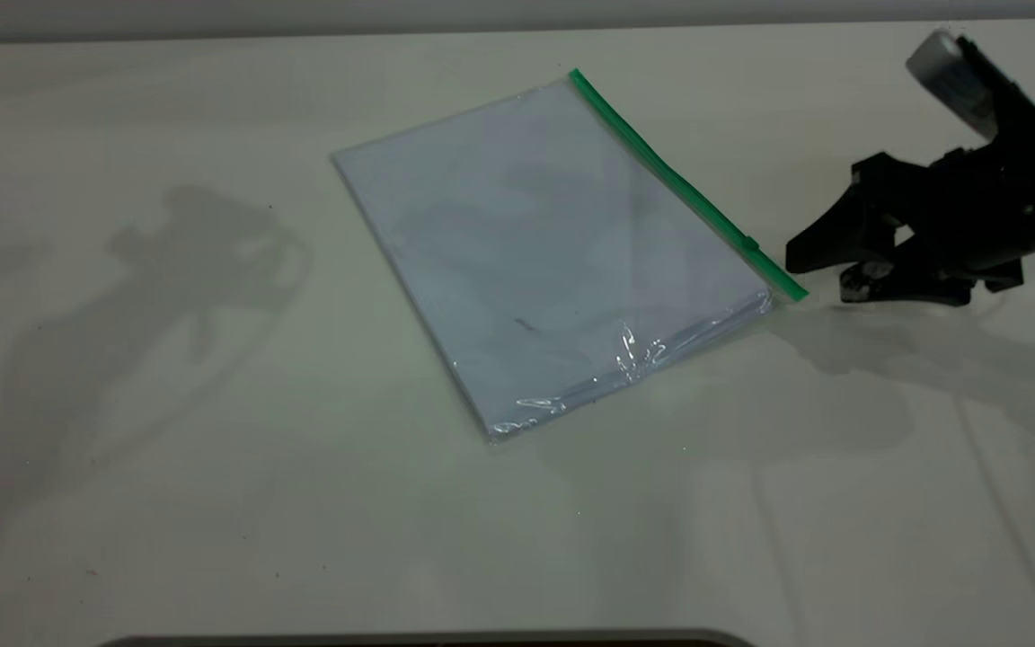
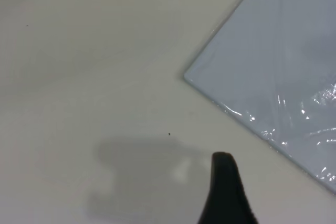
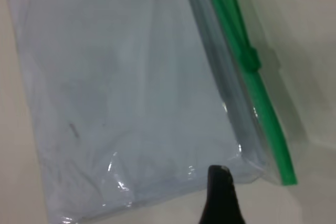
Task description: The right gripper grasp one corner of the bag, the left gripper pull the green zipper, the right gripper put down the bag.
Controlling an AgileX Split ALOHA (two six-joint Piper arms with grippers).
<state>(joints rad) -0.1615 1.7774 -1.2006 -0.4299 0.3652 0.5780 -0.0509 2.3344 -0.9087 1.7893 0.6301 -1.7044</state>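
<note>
We see the flat clear plastic bag (image 1: pixel 553 252) w/ white paper sheets inside lying flat on the off-white table (image 1: pixel 212 503), set at an angle, roughly mid-table. Its narrow bright green zipper strip (image 1: pixel 679 184) runs along the long edge on the right side in the exterior view, from the far corner down to the near corner (image 1: pixel 794 289) by the right arm. A small green slider tab (image 1: pixel 751 243) sits on the strip near that close end; in the right wrist view we see the same tab (image 3: pixel 251 59) on the strip, w/ the strip's end at the bag corner (image 3: pixel 286 177).

The right gripper (image 1: pixel 809 262), black w/ tapered pointed jaws and a white-grey cylinder (image 1: pixel 949 76) on top, sits low over the table just beside that green-strip corner, tips pointing at it. Its jaws are spread apart; nothing between them, and we can't tell whether a tip touches the corner.

The left gripper (image 2: pixel 227 190) shows only as one black fingertip in the left wrist view, above bare table, near a plain clear corner of the bag (image 2: pixel 188 77) but apart from it. Whether it's spread or closed, we cannot tell.
</note>
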